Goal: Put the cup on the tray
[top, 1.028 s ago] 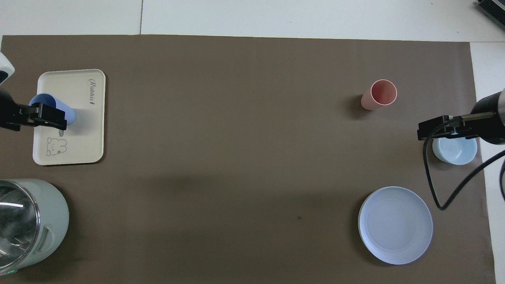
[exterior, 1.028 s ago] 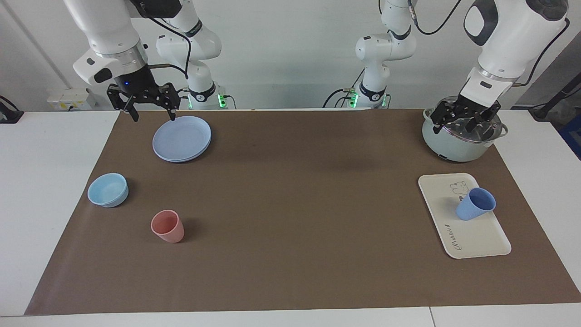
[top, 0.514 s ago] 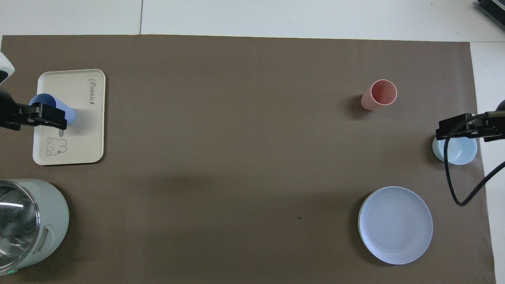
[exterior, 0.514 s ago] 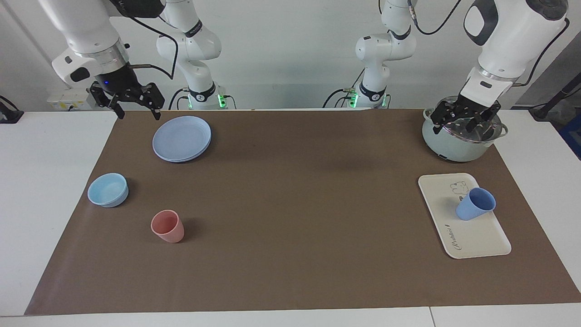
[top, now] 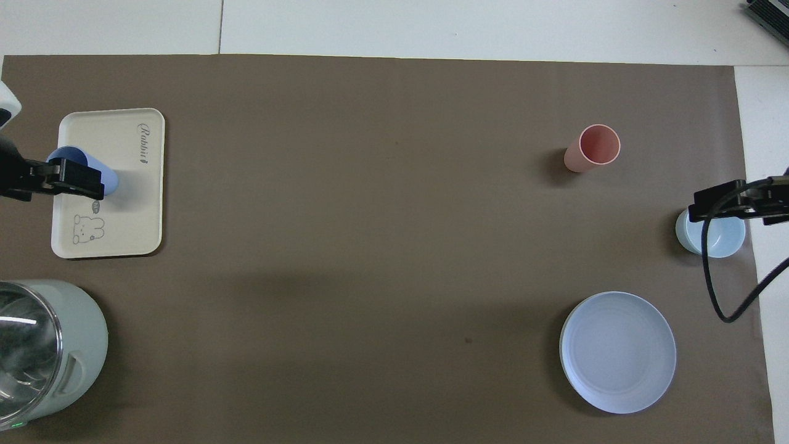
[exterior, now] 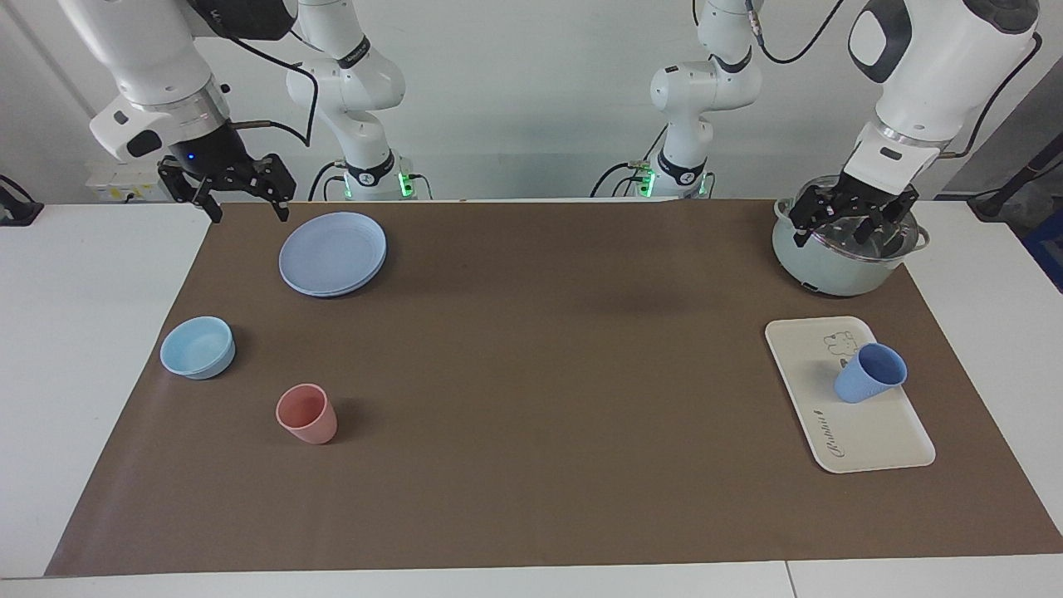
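While the cup (exterior: 869,373) already stands on the tray (exterior: 880,436) at the left arm's end of the surface, upright, what remains looks like nothing more than a clean retreat. The left claw (exterior: 849,223) hangs over the tray, fingers apart and empty, well clear of the cup. From overhead it seems to cover the cup, but the facing view shows it up high and nowhere near touching.

The right claw (exterior: 242,193) hovers over the bowl near the mat's edge, also spread wide and holding nothing.

To finish well, I'd say the left arm should lift and draw back without dipping toward the pot's glass lid or swinging low across the tray. The cup looks light and I think a brush would topple it. The right arm only needs to wait, away from the plate, the bowl (exterior: 198,346) and the pink cup (exterior: 307,414).
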`<state>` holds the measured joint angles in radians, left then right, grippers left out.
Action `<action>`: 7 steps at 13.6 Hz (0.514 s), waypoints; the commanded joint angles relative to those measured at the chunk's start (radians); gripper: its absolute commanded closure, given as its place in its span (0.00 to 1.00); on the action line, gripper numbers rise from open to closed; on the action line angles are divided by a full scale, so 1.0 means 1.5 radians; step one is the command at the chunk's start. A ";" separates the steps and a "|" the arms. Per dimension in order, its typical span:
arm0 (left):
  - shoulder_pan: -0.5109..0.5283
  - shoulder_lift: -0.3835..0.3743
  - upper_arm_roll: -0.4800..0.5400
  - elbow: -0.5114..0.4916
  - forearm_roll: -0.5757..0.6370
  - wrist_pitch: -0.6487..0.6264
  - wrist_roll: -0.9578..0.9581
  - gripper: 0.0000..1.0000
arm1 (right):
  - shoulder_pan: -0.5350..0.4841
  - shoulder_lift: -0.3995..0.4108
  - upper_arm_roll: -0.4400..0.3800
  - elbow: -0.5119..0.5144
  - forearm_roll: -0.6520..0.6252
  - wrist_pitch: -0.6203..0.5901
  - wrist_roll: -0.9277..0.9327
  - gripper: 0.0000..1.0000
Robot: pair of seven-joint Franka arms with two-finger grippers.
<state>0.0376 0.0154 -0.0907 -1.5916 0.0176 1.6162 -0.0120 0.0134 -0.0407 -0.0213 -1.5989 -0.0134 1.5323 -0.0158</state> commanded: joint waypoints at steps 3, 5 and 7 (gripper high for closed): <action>0.002 -0.021 0.001 -0.033 0.013 0.020 0.004 0.00 | -0.001 -0.019 0.008 -0.027 0.011 0.007 0.020 0.00; 0.004 -0.025 -0.001 -0.040 0.012 0.021 0.005 0.00 | -0.005 -0.019 0.008 -0.025 0.012 0.004 0.020 0.00; 0.003 -0.025 -0.001 -0.039 0.012 0.022 0.005 0.00 | -0.003 -0.019 0.008 -0.025 0.012 0.004 0.024 0.00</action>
<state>0.0377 0.0152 -0.0900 -1.6052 0.0219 1.6187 -0.0114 0.0185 -0.0446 -0.0151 -1.6086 -0.0134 1.5319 0.0024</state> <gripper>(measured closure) 0.000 0.000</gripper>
